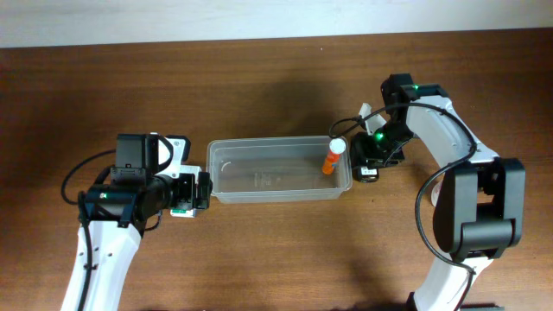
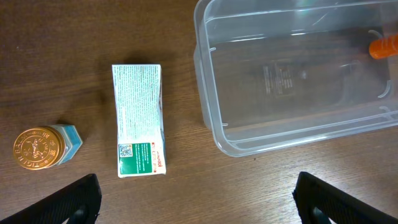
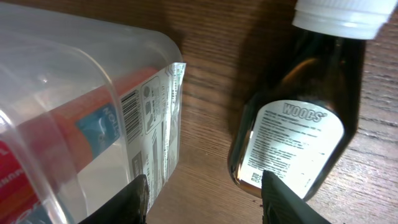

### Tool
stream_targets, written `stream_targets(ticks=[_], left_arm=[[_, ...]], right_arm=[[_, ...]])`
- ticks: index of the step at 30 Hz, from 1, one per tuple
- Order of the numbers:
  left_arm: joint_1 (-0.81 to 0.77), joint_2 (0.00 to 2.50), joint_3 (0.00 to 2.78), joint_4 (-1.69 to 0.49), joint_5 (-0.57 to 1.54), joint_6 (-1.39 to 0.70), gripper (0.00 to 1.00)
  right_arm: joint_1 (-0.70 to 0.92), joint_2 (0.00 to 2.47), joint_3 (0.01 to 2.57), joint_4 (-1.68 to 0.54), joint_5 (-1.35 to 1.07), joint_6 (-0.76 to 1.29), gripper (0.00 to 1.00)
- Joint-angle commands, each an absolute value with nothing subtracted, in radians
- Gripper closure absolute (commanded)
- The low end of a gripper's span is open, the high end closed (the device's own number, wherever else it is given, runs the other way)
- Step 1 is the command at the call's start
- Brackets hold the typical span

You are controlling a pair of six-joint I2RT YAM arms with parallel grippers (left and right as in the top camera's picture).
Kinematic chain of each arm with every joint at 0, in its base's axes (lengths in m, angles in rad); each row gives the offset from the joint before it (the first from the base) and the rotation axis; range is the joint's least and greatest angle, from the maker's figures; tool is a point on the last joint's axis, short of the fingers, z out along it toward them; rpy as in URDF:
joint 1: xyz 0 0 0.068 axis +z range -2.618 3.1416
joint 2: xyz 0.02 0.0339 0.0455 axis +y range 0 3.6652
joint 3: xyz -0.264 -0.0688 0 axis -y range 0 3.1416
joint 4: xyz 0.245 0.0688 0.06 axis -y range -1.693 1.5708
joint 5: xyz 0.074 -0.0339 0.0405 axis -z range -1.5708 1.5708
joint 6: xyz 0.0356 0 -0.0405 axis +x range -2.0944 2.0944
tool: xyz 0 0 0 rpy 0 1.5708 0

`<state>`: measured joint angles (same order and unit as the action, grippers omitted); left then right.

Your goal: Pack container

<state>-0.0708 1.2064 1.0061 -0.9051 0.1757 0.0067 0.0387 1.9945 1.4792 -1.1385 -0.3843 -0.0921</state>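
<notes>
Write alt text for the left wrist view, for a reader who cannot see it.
A clear plastic container fills the upper right of a wooden table, an orange item inside at its right edge. Left of it lies a white-and-green carton, then a small gold-lidded jar; the fingertips of the open left gripper show at the bottom corners.

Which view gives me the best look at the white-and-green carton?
Left wrist: the carton lies flat on the table, its whole printed face visible. Overhead shows only a sliver of it under the left gripper. Right wrist does not show it.
</notes>
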Motion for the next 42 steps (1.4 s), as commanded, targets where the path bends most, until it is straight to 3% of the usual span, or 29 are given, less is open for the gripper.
stream_targets(ticks=[1, 8, 17, 42], left_arm=[[-0.069, 1.212, 1.022, -0.906, 0.168, 0.004, 0.01], [-0.069, 1.212, 1.022, -0.906, 0.168, 0.004, 0.01], [-0.069, 1.212, 1.022, -0.906, 0.168, 0.004, 0.01], [-0.069, 1.212, 1.022, -0.906, 0.168, 0.004, 0.01]], right_arm=[[0.032, 1.998, 1.475, -1.14, -0.437, -0.156, 0.5], [0.03, 1.998, 1.475, -1.131, -0.461, -0.175, 0.46], [0.03, 1.998, 1.482, -1.071, -0.178, 0.064, 0.44], [0.033, 2.002, 1.378, -0.966, -0.151, 0.065, 0.39]])
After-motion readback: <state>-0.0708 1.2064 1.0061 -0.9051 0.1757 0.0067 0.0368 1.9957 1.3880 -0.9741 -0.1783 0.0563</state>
